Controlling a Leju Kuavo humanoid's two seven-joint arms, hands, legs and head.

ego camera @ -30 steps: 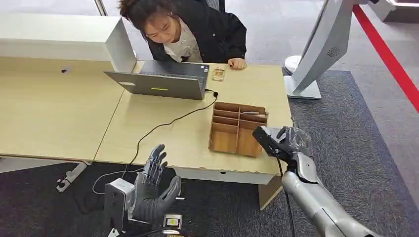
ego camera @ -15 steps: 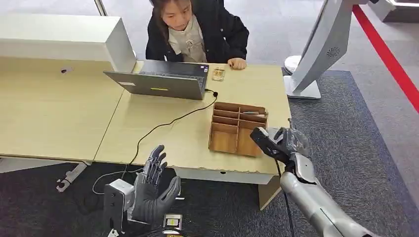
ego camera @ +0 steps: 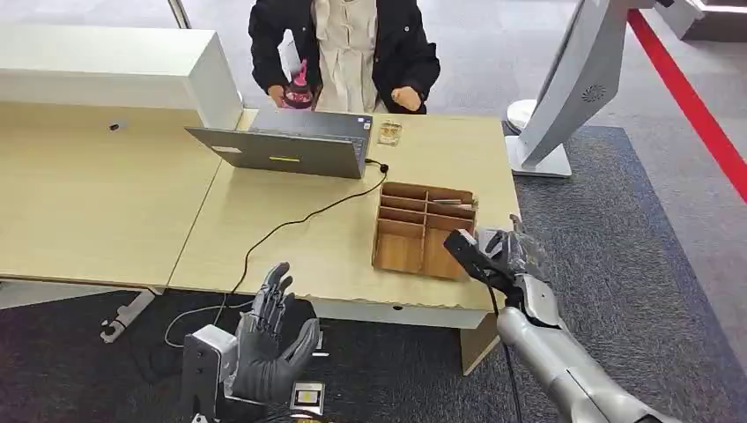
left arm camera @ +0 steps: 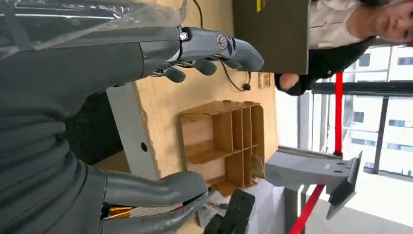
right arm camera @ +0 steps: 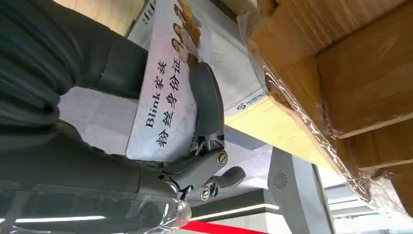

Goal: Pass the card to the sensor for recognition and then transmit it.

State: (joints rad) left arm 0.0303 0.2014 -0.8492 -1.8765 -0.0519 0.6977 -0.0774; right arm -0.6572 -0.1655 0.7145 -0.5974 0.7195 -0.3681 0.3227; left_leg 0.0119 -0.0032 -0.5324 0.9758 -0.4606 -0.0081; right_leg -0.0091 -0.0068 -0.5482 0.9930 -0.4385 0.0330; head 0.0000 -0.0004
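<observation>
- R hand (ego camera: 511, 256) grips the card (right arm camera: 168, 92) — wrist view shows a finger (right arm camera: 207, 100) pressed across its printed face, card pale w/ dark lettering and a small photo strip. From the head view the card itself can't be made out inside the hand.
- R hand sits at the table's (ego camera: 291, 238) near right corner, just beside the wooden divided box (ego camera: 423, 227); in the R wrist view the box edge, under clear wrap, is right next to the card.
- L hand (ego camera: 269, 339) holds nothing, fingers spread wide, raised in front of the table edge and well apart from the card.
- Key relation: card is already in the R hand, so the R arm is the 1 to move. Its long axis runs roughly across the palm, sticking out past the finger toward the box.
- Sensor: can't tell which item it is. A small square device (ego camera: 306, 397) w/ a yellow mark lies just beside the L hand, low in the head view — my guess, not certain. If so, the card has to travel across to the L side.
- Count: 1 card in hand, 1 box, 1 laptop (ego camera: 282, 145), 1 cable (ego camera: 291, 225) trailing off the table, 1 small packet (ego camera: 389, 132) by the laptop.
- 1 person (ego camera: 343, 53) stands behind the far edge, holding a pink bottle (ego camera: 299, 88).
- Judged stage: card picked, scan not yet done.
</observation>
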